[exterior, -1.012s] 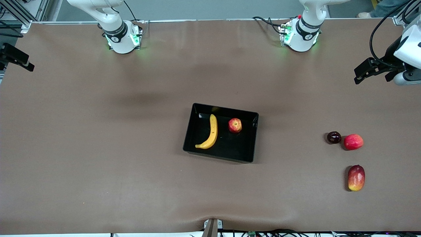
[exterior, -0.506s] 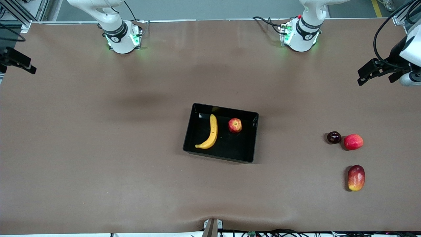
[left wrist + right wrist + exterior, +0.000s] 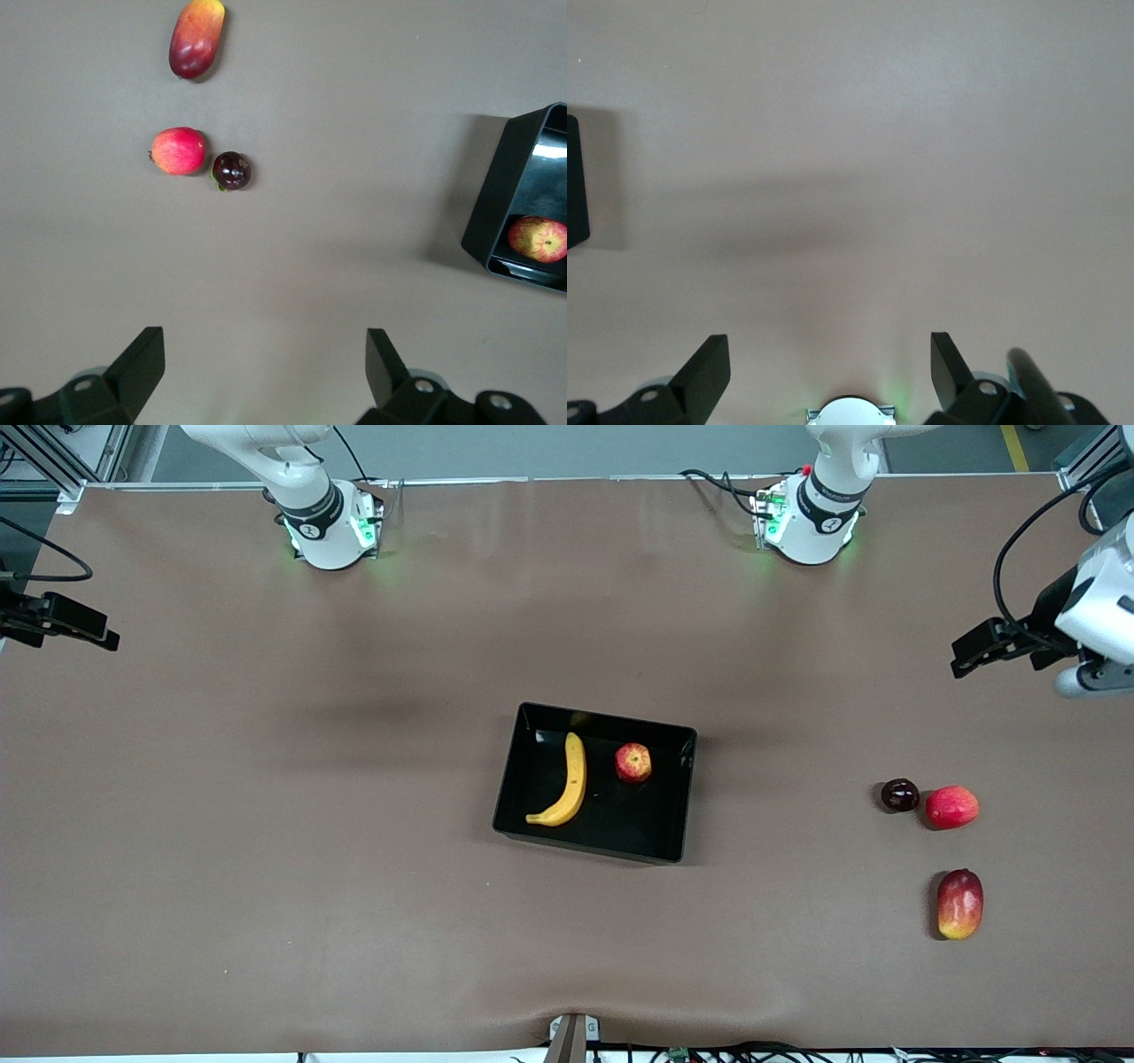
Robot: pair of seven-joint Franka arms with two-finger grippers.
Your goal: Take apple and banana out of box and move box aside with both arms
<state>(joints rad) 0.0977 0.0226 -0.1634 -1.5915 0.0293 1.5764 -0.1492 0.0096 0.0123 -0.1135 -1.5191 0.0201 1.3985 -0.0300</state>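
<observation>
Front view shows the shallow, glossy black plastic bin sitting near the middle of the brown table. Inside it lie the long curved yellow banana and the small round red apple with yellow streaks, side by side but not touching, the apple toward the left arm's end of the bin.

Both grippers are up in the air at the two ends of the table, well apart from the bin and empty. The left gripper hangs over bare table at the left arm's end, its fingers spread wide. In the left wrist view the two black fingers stand apart with only table between them, while a corner of the bin and the apple show at the edge of that picture.

The right gripper hangs over the edge of the table at the right arm's end, also with its fingers apart; the right wrist view shows its fingers spread over bare table.

Toward the left arm's end lie three loose fruits: a small dark purple round fruit just beside a round red fruit, and an oblong red-yellow mango nearer to the front camera than those two.
</observation>
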